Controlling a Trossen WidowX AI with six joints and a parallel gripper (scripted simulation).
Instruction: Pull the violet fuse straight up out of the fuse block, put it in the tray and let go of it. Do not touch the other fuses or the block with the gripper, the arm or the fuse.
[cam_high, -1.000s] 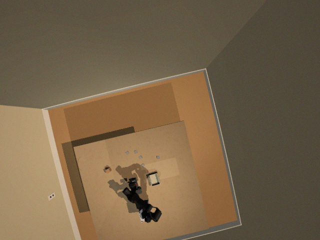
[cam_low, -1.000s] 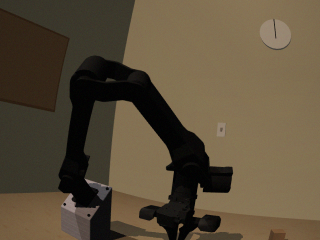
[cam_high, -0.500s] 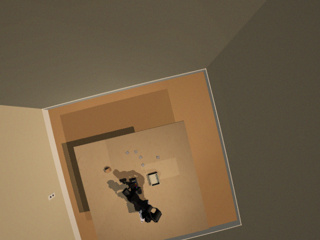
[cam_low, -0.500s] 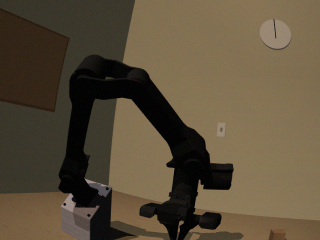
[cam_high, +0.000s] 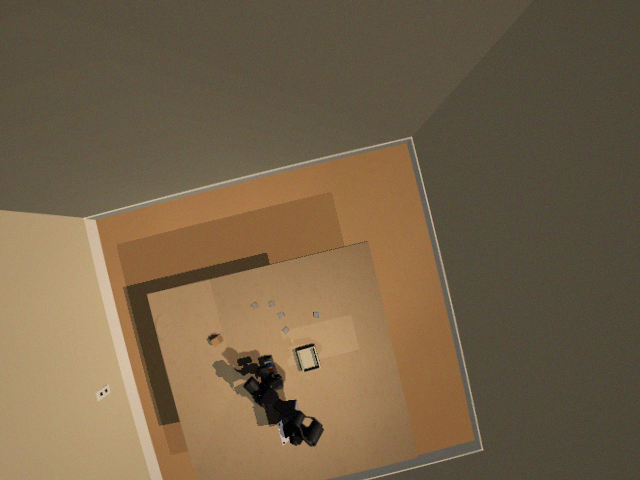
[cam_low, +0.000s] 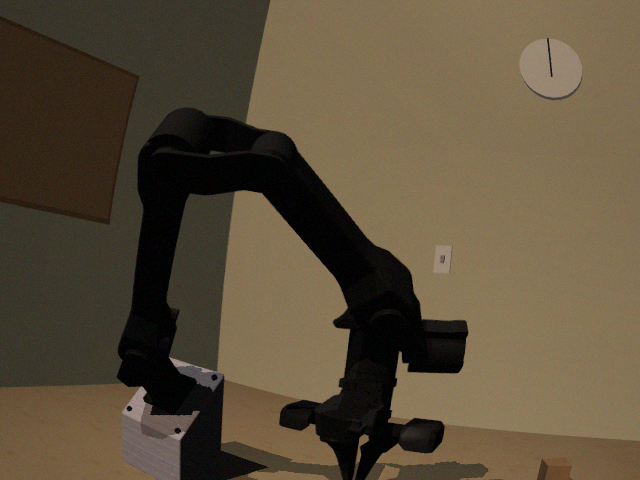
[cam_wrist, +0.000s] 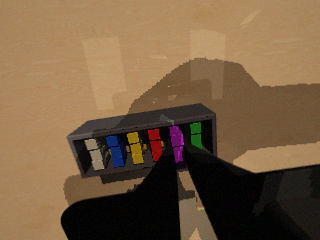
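The fuse block (cam_wrist: 145, 117) (cam_high: 265, 359) is a dark open box with a row of coloured fuses. My gripper (cam_wrist: 177, 149) is shut on the violet fuse (cam_wrist: 177, 142), just above the block. The violet fuse looks raised above its neighbours and reaches further toward the fingers. The red fuse (cam_wrist: 155, 142) and the green fuse (cam_wrist: 196, 132) stand on either side of it, close to the fingertips. The fuse's lower end is hard to make out. The tray (cam_high: 308, 357) has a dark rim and a pale inside, to the right of the block in the top view.
White (cam_wrist: 94, 154), blue (cam_wrist: 116, 151) and yellow (cam_wrist: 135, 147) fuses stand in the block. A small wooden block (cam_high: 216, 339) (cam_low: 555, 469) lies beyond the gripper. Several small grey squares lie farther back. The arm's shadow crosses the table.
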